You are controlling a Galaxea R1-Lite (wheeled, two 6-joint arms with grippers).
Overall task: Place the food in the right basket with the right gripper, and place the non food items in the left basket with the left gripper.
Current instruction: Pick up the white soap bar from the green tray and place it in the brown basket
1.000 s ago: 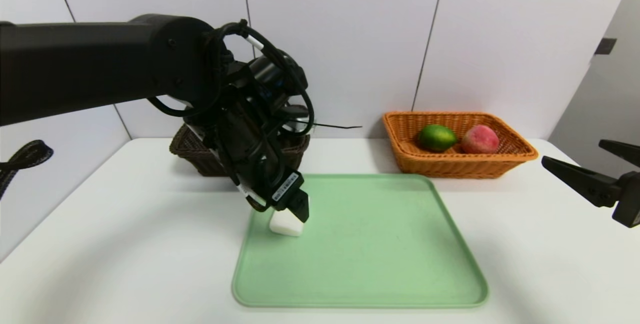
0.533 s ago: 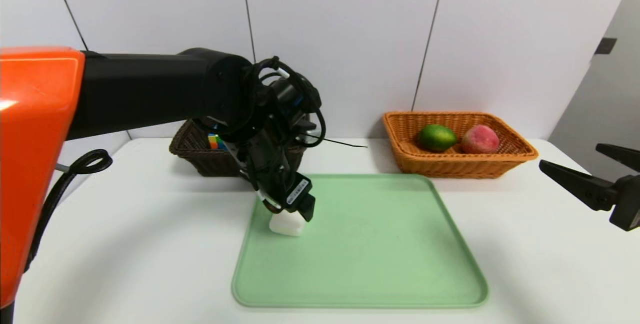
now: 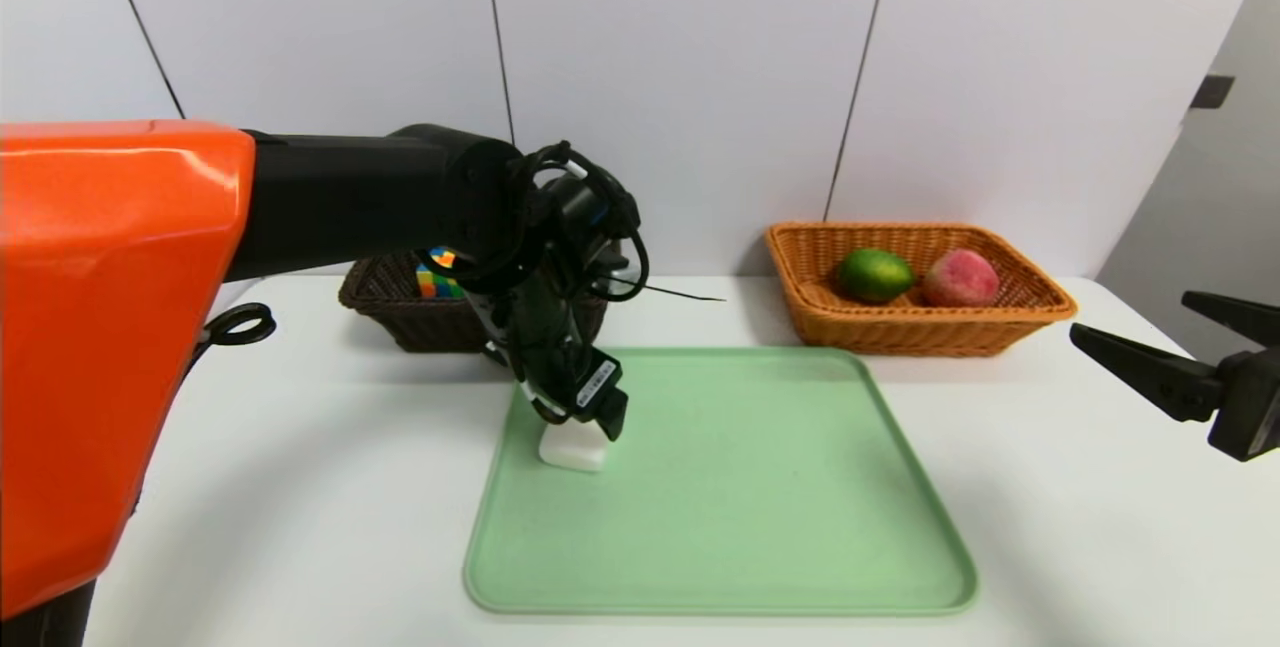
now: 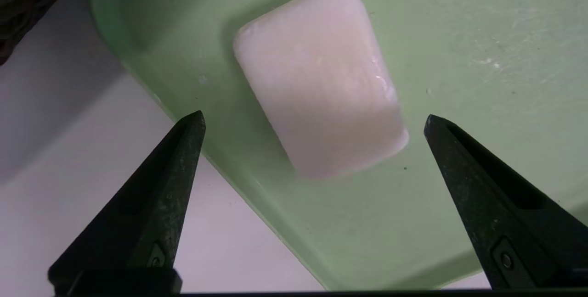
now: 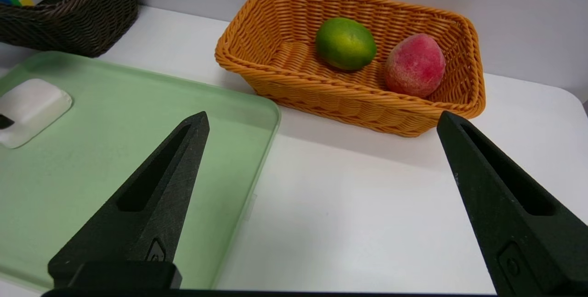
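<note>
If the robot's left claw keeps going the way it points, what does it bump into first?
Most likely the white soap bar on the green tray. The left gripper points steeply down, open, with the bar between its fingertips; how far above it hangs is unclear.

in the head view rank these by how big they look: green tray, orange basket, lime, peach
1. green tray
2. orange basket
3. lime and peach: look alike, no ranking.

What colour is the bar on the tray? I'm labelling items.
White; the bar shows best in the left wrist view.
</note>
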